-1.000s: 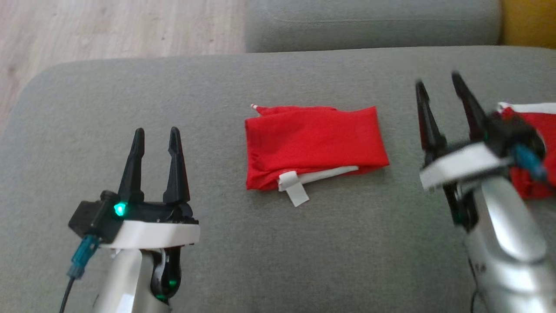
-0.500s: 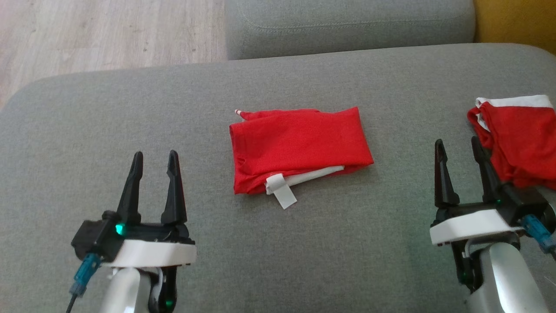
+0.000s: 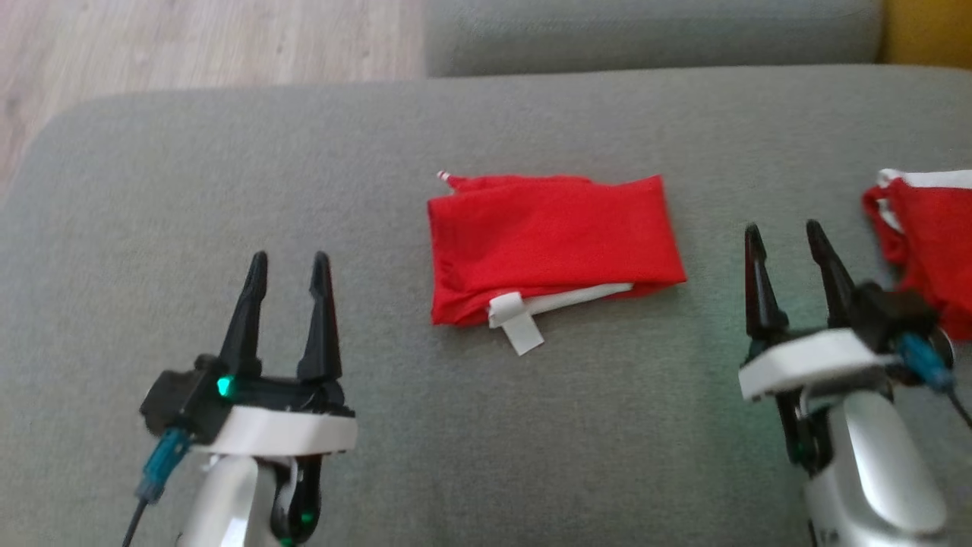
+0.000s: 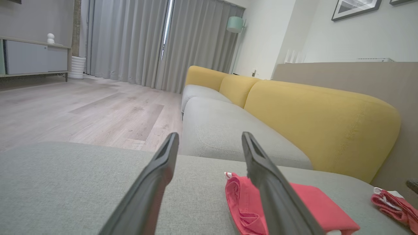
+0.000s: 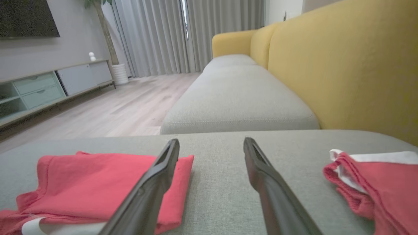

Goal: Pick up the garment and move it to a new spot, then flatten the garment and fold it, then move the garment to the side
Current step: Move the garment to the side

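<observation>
Left gripper (image 3: pixel 289 262) spread wide, empty, at the near left above the grey seat cushion (image 3: pixel 486 441). Right gripper (image 3: pixel 783 232) also spread, empty, at the near right, tips reaching a bit further forward than the left's. Neither touches cloth.

Folded red garment (image 3: pixel 550 247) lies flat mid-cushion, ahead of and between both grippers. Its long axis runs left to right across the head view. A white strip (image 3: pixel 516 323) pokes out of its near edge. Right wrist view: garment's right short end sits just beside the right gripper's left finger. Left wrist view: garment lies off to the right of the fingers. So the right gripper looks nearer; the left stands well apart from the left end.

Second red garment (image 3: pixel 930 243), white trim, sits at the right edge, just beyond the right gripper.

Judgement: fold looks done, leaving the move to the side. Likely a sideways reach inward to a short end, right arm the shorter trip.

Further back: far cushion (image 3: pixel 645 30), yellow backrest (image 3: pixel 926 30), wood floor (image 3: pixel 190 38).
</observation>
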### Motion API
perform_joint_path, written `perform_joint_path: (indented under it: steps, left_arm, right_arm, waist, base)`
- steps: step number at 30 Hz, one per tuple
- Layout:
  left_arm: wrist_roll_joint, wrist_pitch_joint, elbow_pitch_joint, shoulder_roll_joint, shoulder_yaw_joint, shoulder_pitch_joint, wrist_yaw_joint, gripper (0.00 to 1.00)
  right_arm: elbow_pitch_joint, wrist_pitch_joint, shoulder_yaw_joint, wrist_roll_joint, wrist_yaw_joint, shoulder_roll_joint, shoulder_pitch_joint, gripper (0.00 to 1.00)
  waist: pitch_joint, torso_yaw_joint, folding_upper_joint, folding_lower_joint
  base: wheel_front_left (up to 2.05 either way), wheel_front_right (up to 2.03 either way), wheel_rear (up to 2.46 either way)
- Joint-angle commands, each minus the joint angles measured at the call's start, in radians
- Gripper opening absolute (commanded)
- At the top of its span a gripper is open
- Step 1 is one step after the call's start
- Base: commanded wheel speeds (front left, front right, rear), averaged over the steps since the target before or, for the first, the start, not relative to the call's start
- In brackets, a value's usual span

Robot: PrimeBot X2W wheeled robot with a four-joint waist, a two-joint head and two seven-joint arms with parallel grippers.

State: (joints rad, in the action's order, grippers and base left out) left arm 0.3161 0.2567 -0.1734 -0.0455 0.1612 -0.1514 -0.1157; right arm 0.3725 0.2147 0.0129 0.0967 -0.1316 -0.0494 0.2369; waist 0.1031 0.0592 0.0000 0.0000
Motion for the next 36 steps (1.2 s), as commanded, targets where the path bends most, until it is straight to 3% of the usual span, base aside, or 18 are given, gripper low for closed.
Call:
perform_joint_path:
  steps: [1,9,18,19,20,21,28,36]
  left_arm:
    - [0.002,0.005,0.029,-0.005,-0.017,-0.06,-0.006,1.0]
    - [0.028,0.005,0.018,-0.005,0.029,-0.107,-0.006,1.0]
    - [0.045,0.005,0.009,-0.005,0.053,-0.131,0.001,1.0]
    - [0.045,0.005,0.009,-0.005,0.053,-0.133,0.002,1.0]
    - [0.046,0.005,0.01,-0.005,0.053,-0.134,0.003,1.0]
    - [0.046,0.005,0.01,-0.005,0.052,-0.134,0.004,1.0]
    - [0.033,0.005,0.015,-0.005,0.048,-0.136,0.006,1.0]
    - [0.037,0.005,0.035,-0.005,0.103,-0.157,0.01,1.0]
  right_arm:
    - [0.003,-0.02,-0.026,0.006,0.001,-0.001,0.077,1.0]
    - [0.252,-0.15,-0.023,0.1,0.001,-0.001,0.222,1.0]
    - [0.472,-0.185,-0.068,0.11,0.001,-0.001,0.324,1.0]
    - [0.492,-0.186,-0.08,0.104,0.001,-0.001,0.333,0.94]
    - [0.508,-0.18,-0.091,0.093,0.001,-0.001,0.342,0.4]
    - [0.519,-0.166,-0.102,0.082,0.001,-0.001,0.35,0.0]
    - [0.532,-0.025,-0.144,-0.061,0.001,-0.008,0.406,0.0]
    - [0.413,0.031,-0.183,-0.169,0.001,-0.076,0.423,0.0]
  waist:
    - [0.039,0.037,0.0,0.0]
    - [0.111,0.121,0.0,0.0]
    - [0.137,0.168,0.0,0.0]
    - [0.139,0.169,0.0,0.0]
    - [0.14,0.169,0.0,0.0]
    - [0.14,0.168,0.0,0.0]
    - [0.122,0.109,0.0,0.0]
    - [0.089,-0.017,0.0,0.0]
  base:
    - [0.0,0.0,0.0]
    - [0.0,0.0,0.0]
    - [0.0,0.0,0.0]
    - [0.0,0.0,0.0]
    - [0.0,0.0,0.0]
    - [0.0,0.0,0.0]
    - [0.0,0.0,0.0]
    - [0.0,0.0,0.0]
